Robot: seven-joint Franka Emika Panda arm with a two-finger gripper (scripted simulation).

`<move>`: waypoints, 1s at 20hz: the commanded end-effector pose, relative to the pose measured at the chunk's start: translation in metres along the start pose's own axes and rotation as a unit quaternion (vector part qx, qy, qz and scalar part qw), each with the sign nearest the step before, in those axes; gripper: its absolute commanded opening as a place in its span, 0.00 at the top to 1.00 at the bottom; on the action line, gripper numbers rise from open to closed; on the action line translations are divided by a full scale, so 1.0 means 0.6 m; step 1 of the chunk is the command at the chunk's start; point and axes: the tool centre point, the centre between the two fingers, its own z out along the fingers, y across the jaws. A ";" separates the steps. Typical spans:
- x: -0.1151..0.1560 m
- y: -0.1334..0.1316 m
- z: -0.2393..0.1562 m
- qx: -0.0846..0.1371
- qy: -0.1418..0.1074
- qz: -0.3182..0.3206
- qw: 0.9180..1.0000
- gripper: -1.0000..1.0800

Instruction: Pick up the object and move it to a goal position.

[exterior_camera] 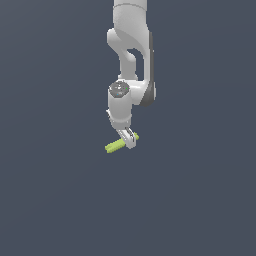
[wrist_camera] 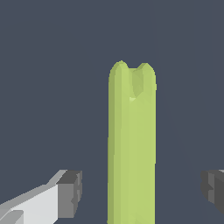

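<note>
The object (exterior_camera: 114, 146) is a slim yellow-green rod lying on the dark grey floor, slanted, below the white arm. In the wrist view the object (wrist_camera: 131, 144) runs lengthwise between the two fingers and has a notched far end. My gripper (exterior_camera: 129, 139) is low over the rod's end on the exterior view's right. In the wrist view my gripper (wrist_camera: 141, 192) straddles the rod, with a dark pad (wrist_camera: 70, 192) on one side and another dark pad (wrist_camera: 213, 190) on the other. A gap shows on both sides of the rod, so the gripper is open.
A plain dark grey floor (exterior_camera: 60, 200) spreads all around. The white arm (exterior_camera: 131, 45) comes down from the top of the exterior view. No other object or marker shows.
</note>
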 end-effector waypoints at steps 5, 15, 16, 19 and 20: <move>0.000 0.001 0.005 0.000 0.000 0.002 1.000 0.04; -0.001 0.003 0.069 0.000 0.000 0.004 1.000 0.04; -0.001 0.003 0.074 0.000 0.000 0.004 1.000 0.04; -0.001 0.002 0.083 0.000 0.000 0.004 1.000 0.04; -0.001 0.002 0.084 0.000 0.000 0.004 1.000 0.04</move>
